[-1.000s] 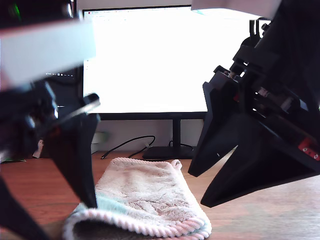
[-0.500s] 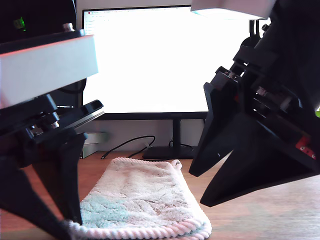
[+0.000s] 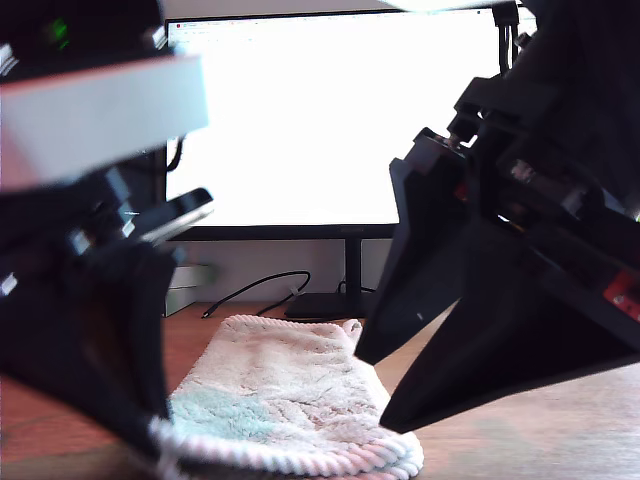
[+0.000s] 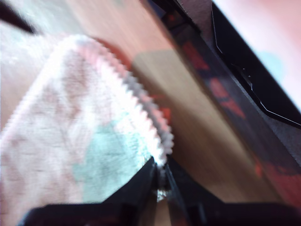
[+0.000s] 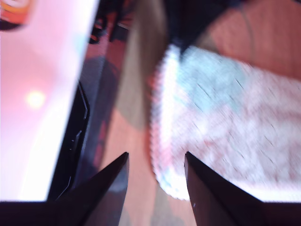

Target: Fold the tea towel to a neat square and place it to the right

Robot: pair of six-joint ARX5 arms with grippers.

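A bright monitor [image 3: 300, 115] fills the back of the exterior view, standing on a wooden table [image 3: 520, 430] with a dark cable [image 3: 255, 288] trailing by its stand. In front of it the tea towel [image 3: 285, 395] lies folded on the table, near the middle of the exterior view, its ribbed corded edge [image 3: 300, 458] turned toward the camera and a pale green patch showing on top.

My first gripper [image 4: 160, 181] sits at the exterior view's left. Its jaws are pinched tight on the towel's corded edge at a corner, with the cloth [image 4: 80, 136] spreading away from the tips.

My second gripper [image 5: 155, 176] hangs at the exterior view's right, above the table. Its jaws stand apart with nothing between them, and the towel's rounded edge [image 5: 162, 136] lies just beyond the fingertips, not touching.
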